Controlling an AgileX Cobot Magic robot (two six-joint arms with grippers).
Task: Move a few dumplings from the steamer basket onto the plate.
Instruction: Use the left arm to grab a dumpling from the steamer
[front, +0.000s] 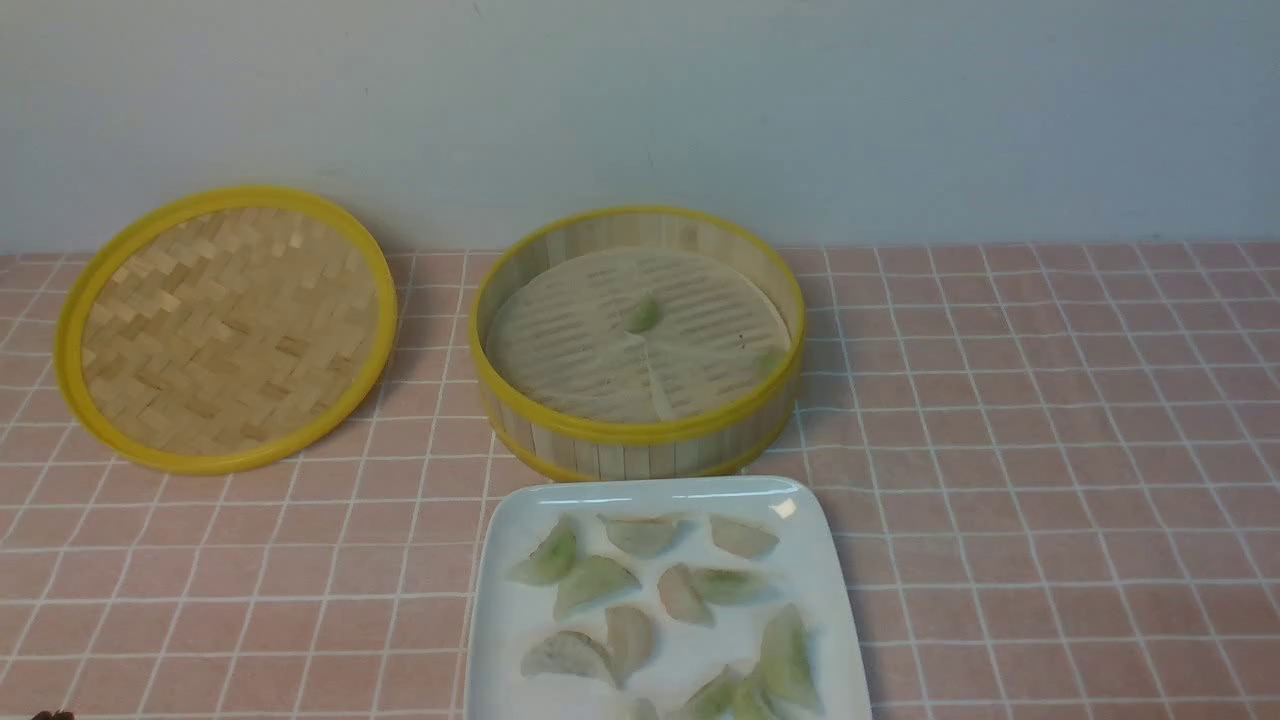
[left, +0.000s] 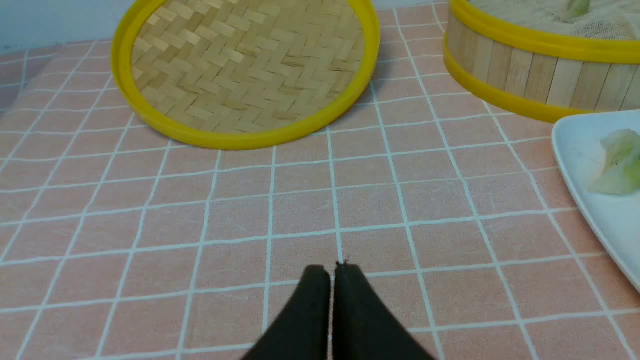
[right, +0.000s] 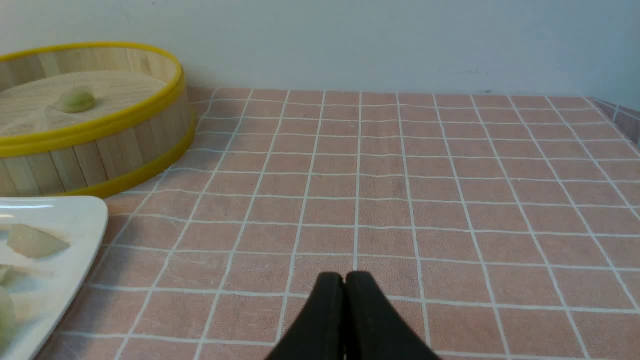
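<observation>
Steamer basket: the steamer basket (front: 640, 445) stands at the back middle of the table, near the wall (front: 640, 100), with no lid on it and its cream liner showing.
Left in the basket: one green dumpling (front: 642, 315) lies near the middle of the liner; a second dumpling (front: 768, 362) sits against the inner wall on the right side.
Plate: the plate (front: 500, 620) lies just in front of the basket, no cloth showing between them; its near end runs out of the front view.
On the plate: the dumplings (front: 640, 535) are scattered across it – ten or more, some touching or overlapping, most lying flat.
Lid: the lid (front: 225, 330) lies to the left of the basket, woven inside facing up, its far edge raised higher than the near one.
Left gripper: the left gripper (left: 332, 272) has its black fingers pressed together with nothing between them – it hangs over bare tablecloth (front: 1050, 450) in front of the lid, with the plate corner off to its right.
Right gripper: the right gripper (right: 344, 280) is closed too and empty, over open cloth to the right of plate and basket, well apart from both.
Contact with cloth: neither gripper touches it.
</observation>
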